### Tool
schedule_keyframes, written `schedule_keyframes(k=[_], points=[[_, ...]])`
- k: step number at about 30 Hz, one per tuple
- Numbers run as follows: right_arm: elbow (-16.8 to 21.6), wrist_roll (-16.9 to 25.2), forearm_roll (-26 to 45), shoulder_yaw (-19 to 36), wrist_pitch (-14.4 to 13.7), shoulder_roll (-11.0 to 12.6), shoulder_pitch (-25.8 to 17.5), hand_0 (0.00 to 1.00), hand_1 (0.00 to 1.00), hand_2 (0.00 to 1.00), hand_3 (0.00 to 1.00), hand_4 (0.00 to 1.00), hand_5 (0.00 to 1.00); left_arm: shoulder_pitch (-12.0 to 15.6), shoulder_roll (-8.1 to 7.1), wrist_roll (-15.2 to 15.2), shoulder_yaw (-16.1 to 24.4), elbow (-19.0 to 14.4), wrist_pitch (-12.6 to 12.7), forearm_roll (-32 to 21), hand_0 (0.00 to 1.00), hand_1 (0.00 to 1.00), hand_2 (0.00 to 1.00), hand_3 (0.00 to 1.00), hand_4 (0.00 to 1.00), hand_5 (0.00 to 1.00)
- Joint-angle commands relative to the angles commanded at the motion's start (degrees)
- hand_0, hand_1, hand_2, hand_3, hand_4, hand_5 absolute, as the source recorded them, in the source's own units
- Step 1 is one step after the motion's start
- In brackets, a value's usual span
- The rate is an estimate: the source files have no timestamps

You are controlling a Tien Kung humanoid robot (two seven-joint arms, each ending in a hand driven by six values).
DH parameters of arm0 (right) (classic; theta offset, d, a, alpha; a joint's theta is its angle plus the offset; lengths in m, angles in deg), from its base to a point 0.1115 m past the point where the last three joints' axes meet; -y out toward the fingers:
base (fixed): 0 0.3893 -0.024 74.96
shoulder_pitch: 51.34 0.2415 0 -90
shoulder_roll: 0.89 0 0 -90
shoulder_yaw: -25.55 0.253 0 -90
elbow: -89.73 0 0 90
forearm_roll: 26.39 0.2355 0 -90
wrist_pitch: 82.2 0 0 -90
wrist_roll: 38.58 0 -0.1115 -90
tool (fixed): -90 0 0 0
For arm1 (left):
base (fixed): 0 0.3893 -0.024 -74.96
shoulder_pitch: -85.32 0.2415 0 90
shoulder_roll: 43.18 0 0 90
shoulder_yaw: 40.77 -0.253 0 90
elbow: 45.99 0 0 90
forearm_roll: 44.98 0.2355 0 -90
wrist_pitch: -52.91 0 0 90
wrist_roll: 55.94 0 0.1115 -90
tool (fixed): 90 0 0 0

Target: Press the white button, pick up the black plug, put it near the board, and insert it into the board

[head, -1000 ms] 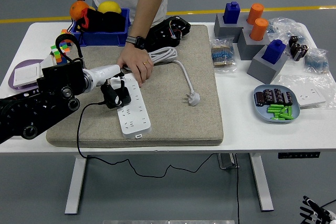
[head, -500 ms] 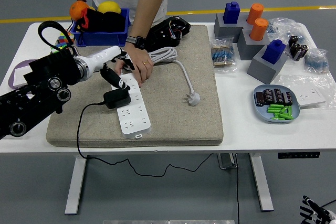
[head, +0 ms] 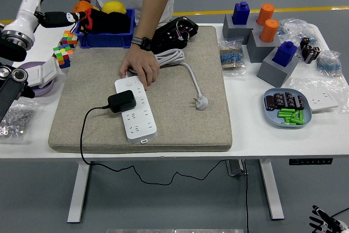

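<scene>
Moved: I have pulled my left arm off the grey mat (head: 180,96); half a second ago its fingers were over the black plug, now it is raised by the desk's (head: 272,135) far-left corner.
Left robot hand (head: 52,1): up above the left edge of the mat, beside the blue bin (head: 106,36), fingers spread and loose, gripping nothing.
Black plug (head: 121,101): seated on the left side of the white board (head: 136,109), which lies on the left half of the mat; its cable runs left off the mat and hangs below the desk.
Person's hand (head: 140,65): resting on the far end of the board, touching it.
Right robot hand (head: 325,222): far right of the mat, below desk level, only fingertips visible; it is half open, holding nothing.
</scene>
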Motion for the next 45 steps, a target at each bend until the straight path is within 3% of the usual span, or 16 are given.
schedule_keyframes(k=[1, 6, 7, 15, 28, 36, 37, 42, 43, 45], points=[[0.0, 0.0, 0.0, 0.0, 0.0, 0.0, 0.0, 0.777, 0.663, 0.643, 0.613, 0.714, 0.457, 0.3, 0.04, -0.3, 1.1, 1.0, 0.0, -0.4, 0.929, 0.979, 0.959, 0.921, 0.901, 0.681], [0.0, -0.3, -0.1, 0.2, 0.0, -0.1, -0.1, 0.777, 0.663, 0.643, 0.613, 0.714, 0.457, 1.8, 0.15, -0.6, 5.4, 4.8, 0.3, -0.5, 0.929, 0.979, 0.959, 0.921, 0.901, 0.681], [0.0, -0.3, -0.1, 0.1, 0.0, -0.1, -0.1, 0.777, 0.663, 0.642, 0.615, 0.711, 0.455, 2.1, 0.15, -0.4, 5.9, 5.3, 0.4, -0.1, 0.998, 0.998, 0.998, 0.998, 0.856, 0.998], [0.0, -0.3, 0.2, -0.4, 0.0, -0.1, -0.1, 0.777, 0.664, 0.642, 0.615, 0.711, 0.454, 4.8, -0.08, 3.1, 8.1, 6.4, 2.1, 1.3, 0.998, 0.998, 0.998, 0.998, 0.855, 0.998], [0.0, -0.2, 0.2, -0.4, 0.0, -0.1, -0.2, 0.777, 0.663, 0.642, 0.616, 0.711, 0.454, 7.8, -0.80, 3.8, 12.6, 7.9, 2.2, 0.4, 0.998, 0.998, 0.989, 0.964, 0.865, 0.941], [0.0, -0.4, 0.0, 0.3, 0.0, -0.3, -0.4, 0.777, 0.663, 0.642, 0.616, 0.711, 0.454, 11.5, 1.40, 2.6, 17.0, 5.6, 1.6, 0.8, 0.998, 0.998, 0.985, 0.954, 0.862, 0.933], [0.0, -0.4, 0.0, 0.4, 0.1, -0.3, -0.4, 0.777, 0.664, 0.642, 0.616, 0.710, 0.454, 11.7, 1.64, 2.6, 17.2, 5.4, 1.7, 0.9, 0.991, 0.987, 0.950, 0.900, 0.852, 0.766], [0.0, -0.4, 0.2, 0.0, 0.1, -0.4, -0.4, 0.777, 0.664, 0.642, 0.616, 0.710, 0.454, 12.9, 2.60, 2.8, 18.0, 4.1, 2.1, 0.8, 0.991, 0.987, 0.950, 0.900, 0.852, 0.766], [0.0, -0.4, 0.3, -0.1, 0.1, -0.4, -0.3, 0.777, 0.663, 0.642, 0.618, 0.710, 0.455, 13.2, 2.72, 2.7, 18.1, 3.9, 2.1, 1.0, 0.972, 0.971, 0.929, 0.879, 0.841, 0.474], [0.0, -0.3, 0.4, -0.3, 0.1, -0.4, -0.2, 0.777, 0.663, 0.642, 0.618, 0.710, 0.455, 14.4, 3.37, 2.9, 18.9, 2.8, 2.4, 1.6, 0.972, 0.971, 0.929, 0.879, 0.841, 0.474]])
